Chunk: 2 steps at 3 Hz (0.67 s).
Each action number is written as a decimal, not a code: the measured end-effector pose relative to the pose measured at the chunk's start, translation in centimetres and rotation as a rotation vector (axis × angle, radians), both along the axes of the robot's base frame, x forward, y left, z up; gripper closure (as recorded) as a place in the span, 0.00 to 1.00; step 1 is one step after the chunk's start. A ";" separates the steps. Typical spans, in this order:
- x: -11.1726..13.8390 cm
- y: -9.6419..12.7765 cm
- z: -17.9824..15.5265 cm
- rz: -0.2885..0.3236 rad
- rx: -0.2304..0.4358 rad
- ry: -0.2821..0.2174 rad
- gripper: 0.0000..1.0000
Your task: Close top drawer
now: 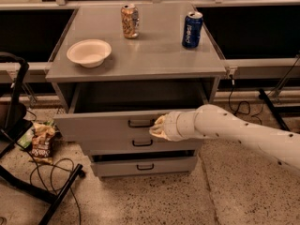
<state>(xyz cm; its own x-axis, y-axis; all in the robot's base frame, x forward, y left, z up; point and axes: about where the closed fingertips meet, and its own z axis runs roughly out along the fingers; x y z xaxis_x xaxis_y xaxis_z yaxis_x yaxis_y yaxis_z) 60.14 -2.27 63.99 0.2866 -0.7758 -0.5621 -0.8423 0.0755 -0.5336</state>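
The top drawer [98,125] of the grey cabinet stands pulled out, and its dark inside shows under the cabinet top. Its flat grey front carries a small black bar handle [140,123] at centre. My gripper [157,128], at the end of the white arm [234,130] coming from the right, sits against the drawer front just right of the handle. It seems to touch the front.
On the cabinet top [154,55] stand a white bowl [89,53], a tan can [130,20] and a blue can [192,29]. Below are the middle drawer [142,143] and the bottom drawer [144,166], slightly out. A snack bag [42,144], cables and a black stand [18,125] lie left.
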 end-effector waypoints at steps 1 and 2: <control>0.0 0.0 0.0 0.000 0.000 0.000 0.20; 0.0 0.0 0.0 0.000 0.000 0.000 0.00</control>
